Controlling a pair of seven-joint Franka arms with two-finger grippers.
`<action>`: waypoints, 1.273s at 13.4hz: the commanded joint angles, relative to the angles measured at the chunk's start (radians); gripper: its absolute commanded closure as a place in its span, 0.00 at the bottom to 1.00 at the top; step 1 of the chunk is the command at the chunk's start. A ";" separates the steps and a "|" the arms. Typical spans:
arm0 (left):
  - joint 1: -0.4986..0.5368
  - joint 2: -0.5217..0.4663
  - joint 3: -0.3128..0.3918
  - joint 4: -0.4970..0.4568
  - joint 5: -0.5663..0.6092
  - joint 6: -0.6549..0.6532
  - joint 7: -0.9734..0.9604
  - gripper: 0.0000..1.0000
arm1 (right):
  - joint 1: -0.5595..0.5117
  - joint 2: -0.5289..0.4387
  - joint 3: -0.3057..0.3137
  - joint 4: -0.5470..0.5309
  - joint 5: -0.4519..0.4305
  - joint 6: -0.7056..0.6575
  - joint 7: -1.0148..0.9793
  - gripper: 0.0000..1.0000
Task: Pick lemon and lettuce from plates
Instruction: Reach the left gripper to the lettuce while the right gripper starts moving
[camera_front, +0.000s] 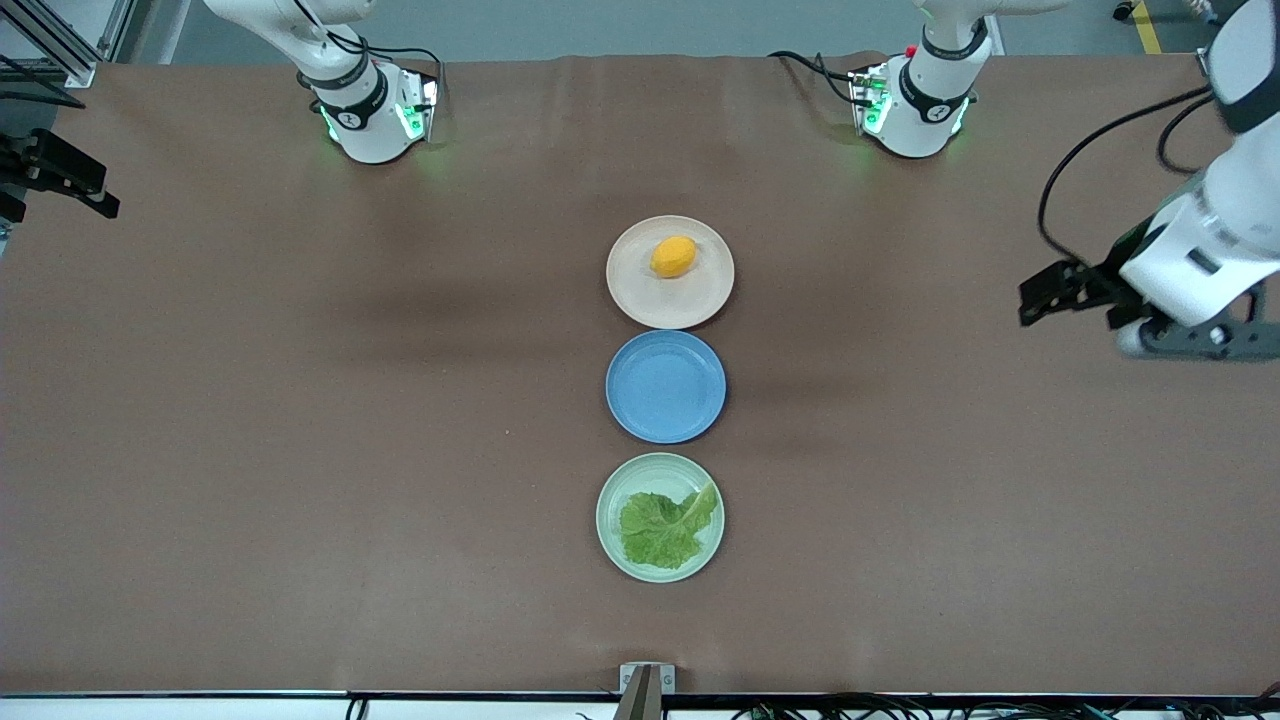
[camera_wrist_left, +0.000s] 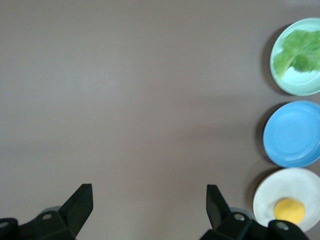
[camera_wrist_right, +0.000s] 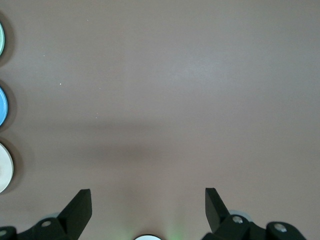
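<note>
Both end effectors are hanging spread wide and empty: the left end effector (camera_wrist_left: 150, 210) over bare table (camera_front: 300, 450) toward its own end, the right end effector (camera_wrist_right: 148, 210) likewise. Nearest the camera, lettuce (camera_front: 666, 527) is lying in the green plate (camera_front: 612, 545); past the blue plate (camera_front: 665, 386), the lemon (camera_front: 673, 256) is sitting on the beige plate (camera_front: 690, 305). Pinched off-centre, the lemon could roll away.

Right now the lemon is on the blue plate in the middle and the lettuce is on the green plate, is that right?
Not quite. The front view shows the lemon on the beige-pink plate, the one farthest from the front camera; the blue plate in the middle holds nothing. The lettuce does lie on the green plate.
</note>
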 joint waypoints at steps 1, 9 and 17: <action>-0.052 0.093 -0.001 0.046 -0.012 0.115 0.008 0.00 | -0.010 0.007 -0.006 0.001 0.008 -0.012 -0.003 0.00; -0.251 0.411 -0.001 0.049 -0.003 0.667 0.188 0.00 | -0.046 0.237 -0.004 0.007 0.008 0.032 -0.049 0.00; -0.314 0.679 -0.032 0.109 -0.006 1.058 0.272 0.14 | 0.187 0.165 0.004 -0.111 0.128 0.070 0.542 0.00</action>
